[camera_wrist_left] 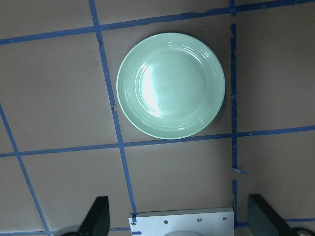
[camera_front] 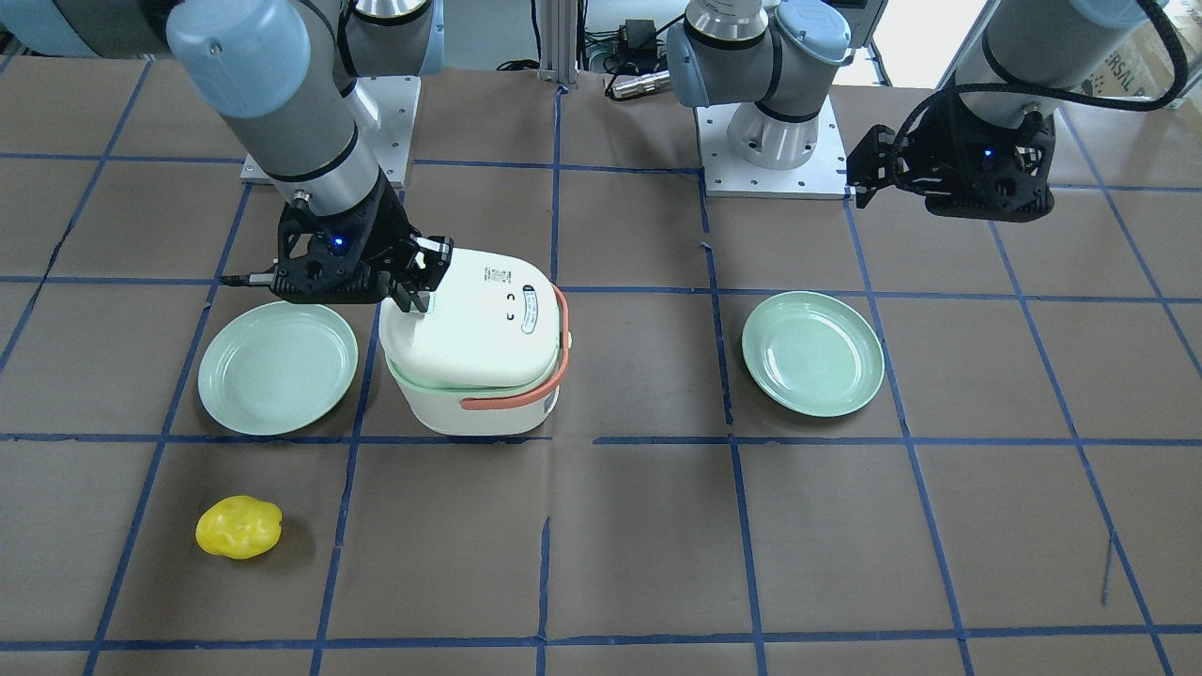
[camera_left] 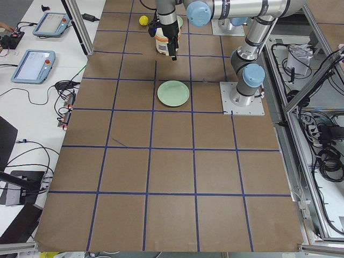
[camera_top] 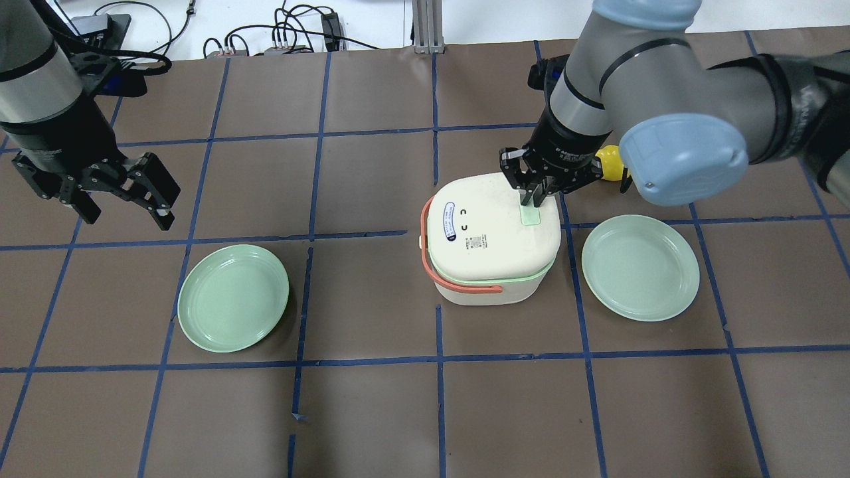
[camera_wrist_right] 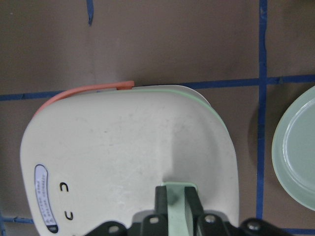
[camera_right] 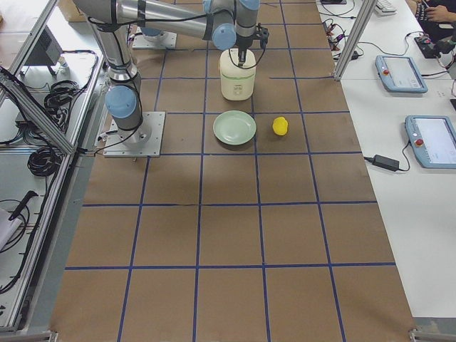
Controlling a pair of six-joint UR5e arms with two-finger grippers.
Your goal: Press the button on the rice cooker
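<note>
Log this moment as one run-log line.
step: button press | right claw: tips at green button on rice cooker lid | left claw: open, away from cooker | lid: closed

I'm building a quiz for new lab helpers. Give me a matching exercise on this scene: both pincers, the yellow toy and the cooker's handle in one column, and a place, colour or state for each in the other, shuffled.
Column one
1. right pincer
2. left pincer
3. yellow toy
4. cooker handle

Column two
a. orange
b. open, in the air, away from the rice cooker
c. lying on the table, touching nothing
d. tips on the green button

Pairs: 1-d, 2-b, 3-c, 4-a
</note>
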